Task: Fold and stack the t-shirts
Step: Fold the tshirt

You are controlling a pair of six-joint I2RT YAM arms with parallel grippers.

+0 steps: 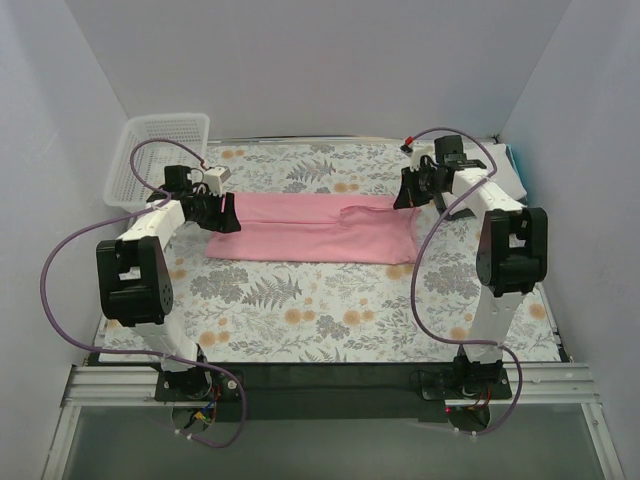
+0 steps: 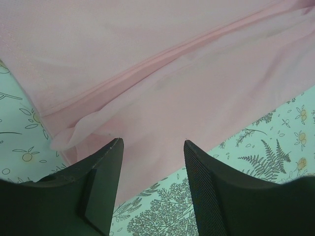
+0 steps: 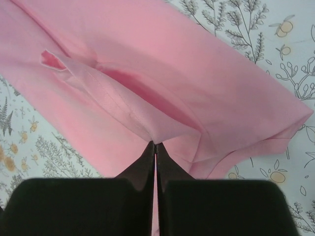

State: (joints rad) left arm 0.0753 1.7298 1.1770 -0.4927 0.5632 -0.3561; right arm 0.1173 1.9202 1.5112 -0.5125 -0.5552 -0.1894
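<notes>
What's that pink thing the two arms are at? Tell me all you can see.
It is a plain pink t-shirt of thin, soft cloth, folded lengthwise into a long band with stitched hems showing. It lies flat, left to right, on the floral tablecloth. The right gripper has its fingers shut on a raised fold at one end; the left gripper is open over the other end.

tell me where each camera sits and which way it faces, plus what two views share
top external: fixed above and behind the arms, looking down on the tablecloth; both arms show, left gripper and right gripper at the ends of the pink t-shirt.
left wrist: on the left arm, looking down past its open fingers at the shirt's edge.
right wrist: on the right arm, looking past its shut fingers, pinching a fold.
shared: all three show the pink t-shirt on the tablecloth.
</notes>
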